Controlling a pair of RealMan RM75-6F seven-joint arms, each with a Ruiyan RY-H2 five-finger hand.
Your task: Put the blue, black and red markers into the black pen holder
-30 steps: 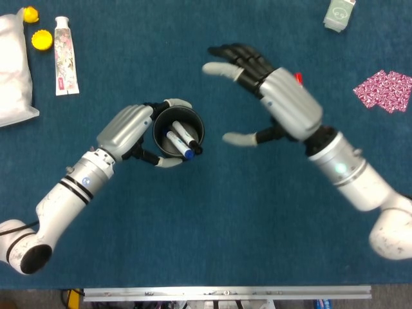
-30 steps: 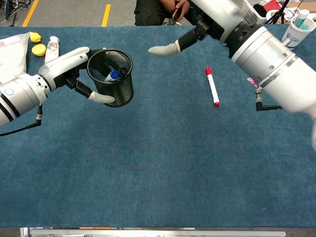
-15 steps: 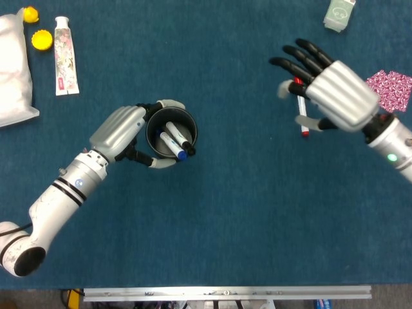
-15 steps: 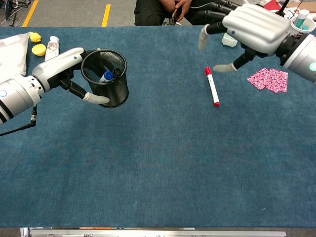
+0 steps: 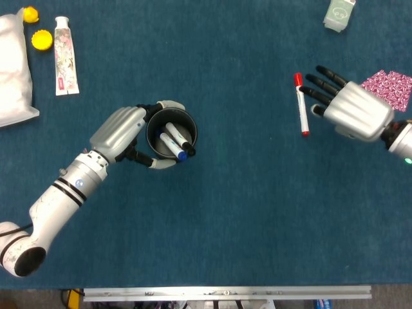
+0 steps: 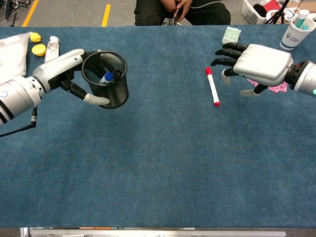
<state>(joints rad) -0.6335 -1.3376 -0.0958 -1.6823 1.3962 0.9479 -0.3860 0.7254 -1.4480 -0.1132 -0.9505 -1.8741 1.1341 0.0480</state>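
Table (image 6: 163, 168) covered edge to edge in dark blue felt-like cloth; metal rail (image 5: 225, 293) along near edge. Beyond far edge, grey floor (image 6: 64, 12) with yellow stripes (image 6: 106, 14). Even overhead light, soft shadows only

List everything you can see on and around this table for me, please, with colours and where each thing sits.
pen holder: one, black mesh, left of centre, gripped by the left hand
markers in the holder: two, one blue-capped, one black-capped
red marker: one, lying on the cloth at right
table cloth: one, dark blue
tube: one, white with floral print, far left
caps: two, yellow, far left
bag: one, white, left edge
patterned packet: pink, right edge
small box: one, pale green, far right top
paper cup: one, white, right corner
left hand: silver, holds the holder
right hand: silver and black, fingers spread beside the red marker, holding nothing
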